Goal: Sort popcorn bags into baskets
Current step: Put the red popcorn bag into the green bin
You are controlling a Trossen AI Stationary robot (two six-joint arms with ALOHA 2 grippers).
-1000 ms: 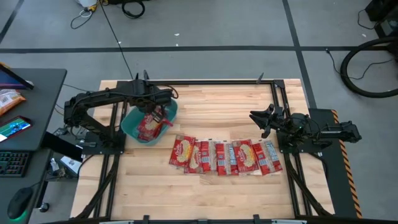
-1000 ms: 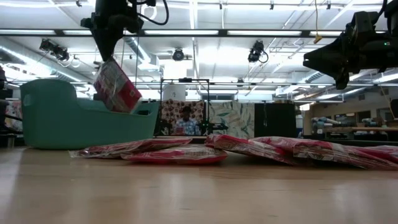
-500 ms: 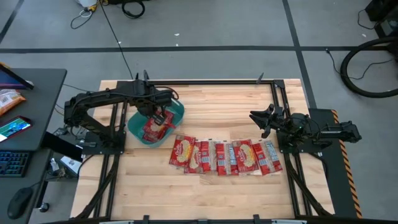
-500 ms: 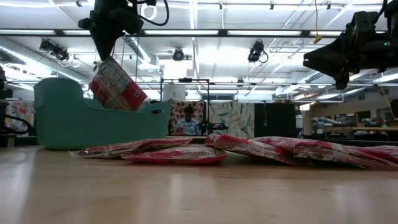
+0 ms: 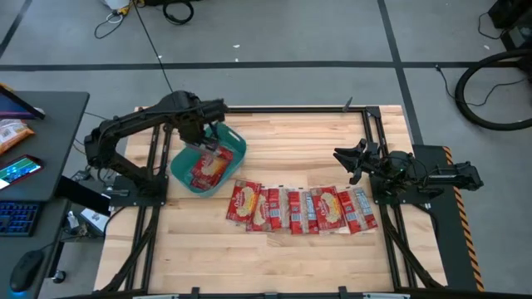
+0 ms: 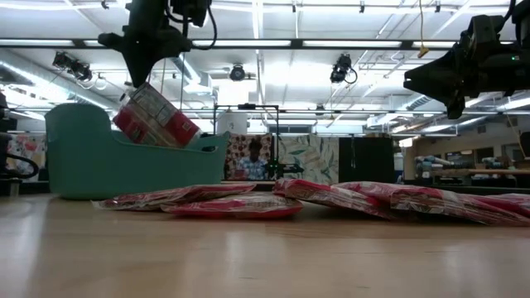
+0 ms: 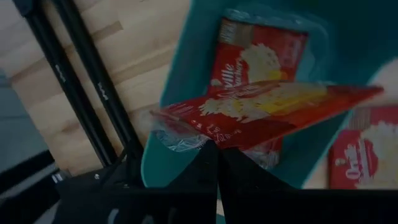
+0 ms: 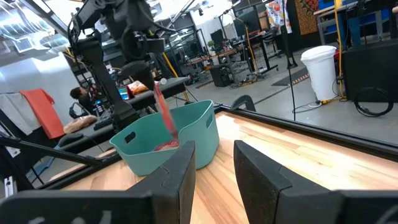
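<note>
My left claw (image 6: 142,76) is clenched on one popcorn bag (image 6: 155,117), dangling it tilted over the teal tub (image 5: 238,149) — at least one packet (image 7: 264,46) already lies inside. The row of bags (image 5: 303,209) on the table (image 5: 291,137) waits unsorted, so most work remains. My right claw (image 5: 342,165) hovers part-open, empty, near that row.
</note>
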